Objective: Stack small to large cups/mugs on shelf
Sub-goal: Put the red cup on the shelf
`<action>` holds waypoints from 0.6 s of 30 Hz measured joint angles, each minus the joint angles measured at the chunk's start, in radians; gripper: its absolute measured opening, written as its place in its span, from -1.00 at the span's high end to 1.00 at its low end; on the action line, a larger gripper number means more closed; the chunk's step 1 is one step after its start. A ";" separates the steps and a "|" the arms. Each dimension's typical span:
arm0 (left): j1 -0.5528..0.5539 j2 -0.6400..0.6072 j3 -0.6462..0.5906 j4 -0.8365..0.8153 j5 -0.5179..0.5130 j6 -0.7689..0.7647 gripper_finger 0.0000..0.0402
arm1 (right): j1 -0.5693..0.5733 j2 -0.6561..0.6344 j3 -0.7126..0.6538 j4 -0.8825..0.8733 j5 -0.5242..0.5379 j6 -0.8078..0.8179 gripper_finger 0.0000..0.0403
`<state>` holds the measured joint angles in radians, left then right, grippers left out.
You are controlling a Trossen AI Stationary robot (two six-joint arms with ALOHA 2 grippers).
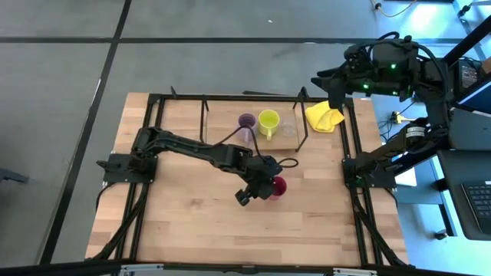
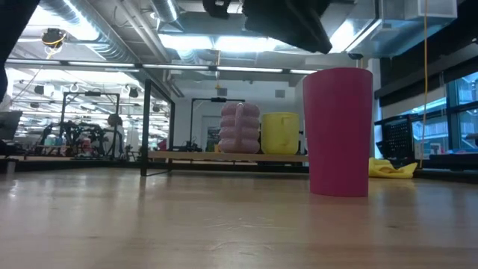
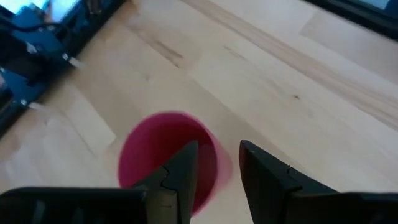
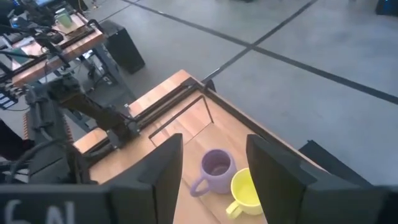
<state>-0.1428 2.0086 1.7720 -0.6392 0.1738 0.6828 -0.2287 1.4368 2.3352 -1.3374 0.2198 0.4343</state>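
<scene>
The dark red cup (image 1: 278, 186) stands upright on the bare table (image 1: 192, 222), mouth up, its long axis vertical, well in front of the shelf (image 1: 253, 115) and apart from everything on it. My left gripper (image 3: 216, 165) hangs directly above the cup, fingers parted by a modest gap and holding nothing; from the wrist view one finger (image 3: 177, 177) sits over the cup's open mouth and the other just outside the rim, so I judge I am lined up to pinch the wall. This looks like the approach to the pick: the cup is not yet grasped. The next move calls for a straight descent until the rim sits between my fingers, then a close, a lift, and a carry back to the shelf.

On the shelf, beyond the cup, the pale lilac mug (image 1: 247, 122) and the yellow-green mug (image 1: 268, 121) stand upright side by side, mouths up. Just past the yellow-green mug there seems to be the tiny clear glass (image 1: 288, 127), though it is faint from above and I cannot be sure of its pose.

Farther still, beside the shelf's end, lies a yellow cloth (image 1: 324, 116). My right gripper (image 4: 211, 171) waits high above that corner, fingers apart and empty.
</scene>
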 joint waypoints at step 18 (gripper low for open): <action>0.004 0.017 -0.001 -0.023 -0.052 0.011 0.44 | 0.000 0.000 0.000 0.000 -0.004 -0.021 0.11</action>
<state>-0.1387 2.0258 1.7710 -0.6621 0.1214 0.6941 -0.2283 1.4364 2.3348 -1.3376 0.2161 0.4129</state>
